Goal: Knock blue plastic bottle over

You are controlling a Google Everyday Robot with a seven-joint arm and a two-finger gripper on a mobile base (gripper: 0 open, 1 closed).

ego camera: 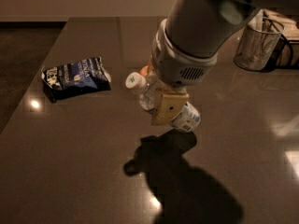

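The blue plastic bottle (186, 118) is clear with a white cap (134, 81) and a pale blue-and-white label. It lies steeply tilted near the table's middle, cap pointing left and base to the right. My gripper (164, 107) comes down from the upper right and is closed around the bottle's middle. One yellow finger (169, 105) lies across the front of the bottle and hides its midsection; the other finger is hidden behind it. The bottle's shadow falls on the table just below it.
A dark blue snack bag (74, 76) lies at the left of the dark glossy table (70, 162). A wire mesh cup (257, 43) stands at the far right. A bit of an orange-toned round object (146, 71) shows behind the bottle. My arm fills the upper middle.
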